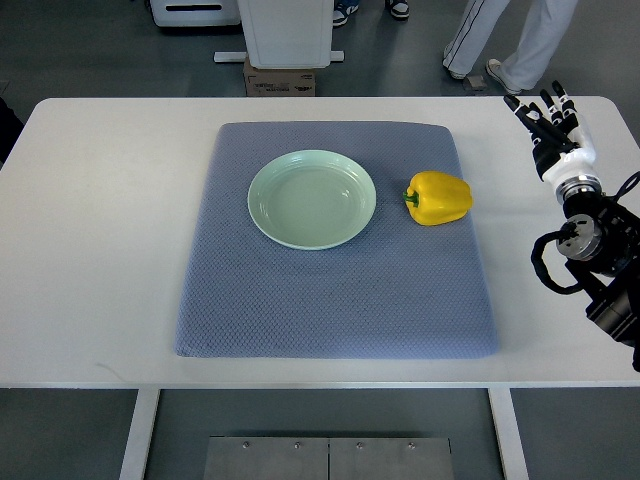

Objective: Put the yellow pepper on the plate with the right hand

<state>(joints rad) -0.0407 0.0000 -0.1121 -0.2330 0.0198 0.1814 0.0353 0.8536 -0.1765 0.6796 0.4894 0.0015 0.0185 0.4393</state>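
A yellow pepper point(438, 197) lies on its side on the blue-grey mat point(335, 290), stem toward the plate. The pale green plate point(312, 198) sits just left of it, with nothing on it. My right hand point(548, 115) hovers over the table's far right, well to the right of the pepper, its fingers stretched out and holding nothing. Its arm enters from the right edge. The left arm does not show.
The white table point(100, 250) carries the mat in its middle. Beyond the far edge stand a cardboard box point(280, 80), a white stand base point(288, 35) and a person's legs point(510, 45).
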